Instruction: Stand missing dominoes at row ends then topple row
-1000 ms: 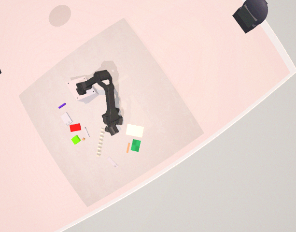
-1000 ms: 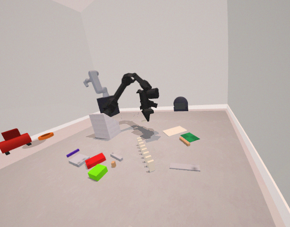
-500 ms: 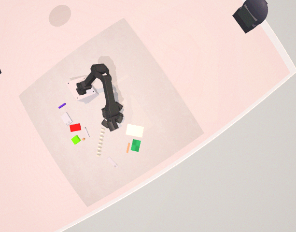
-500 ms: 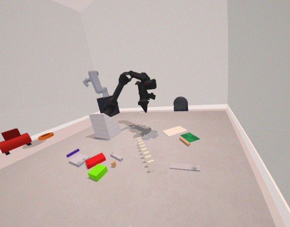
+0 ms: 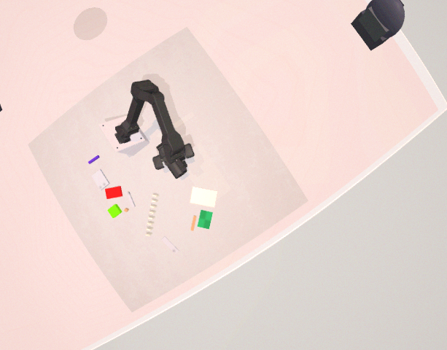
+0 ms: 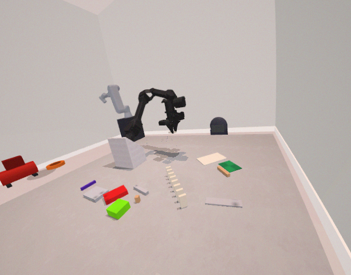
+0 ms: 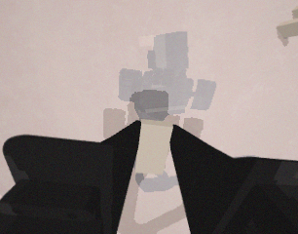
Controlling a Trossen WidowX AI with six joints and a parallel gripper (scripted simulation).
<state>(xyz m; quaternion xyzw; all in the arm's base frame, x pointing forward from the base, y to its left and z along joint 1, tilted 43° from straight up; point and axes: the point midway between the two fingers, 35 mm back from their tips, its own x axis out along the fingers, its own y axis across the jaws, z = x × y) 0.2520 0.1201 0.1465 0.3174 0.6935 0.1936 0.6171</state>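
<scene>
Pinching a cream domino (image 7: 155,146) between closed-in fingers (image 6: 171,128), up above the surface (image 5: 235,150) (image 6: 157,236) (image 7: 52,73).
Held clear of the standing row (image 5: 152,212) (image 6: 177,185), off beyond the end nearer the white pedestal (image 5: 112,131) (image 6: 119,153) (upright all along, evenly spaced too). To one side of that row, lying flat: a cream panel (image 5: 203,196) (image 6: 211,158), with a green panel (image 5: 205,219) (image 6: 229,166) near it and an orange bar (image 5: 193,222) (image 6: 223,171) just beside the green.

At the centre of the frame, the black arm's hand (image 6: 173,132) points downward above the floor. Below it, a row of upright cream dominoes (image 6: 176,185) runs toward the lower middle. A bright green block (image 6: 118,208) sits lower left, near a red block (image 6: 115,194).
</scene>
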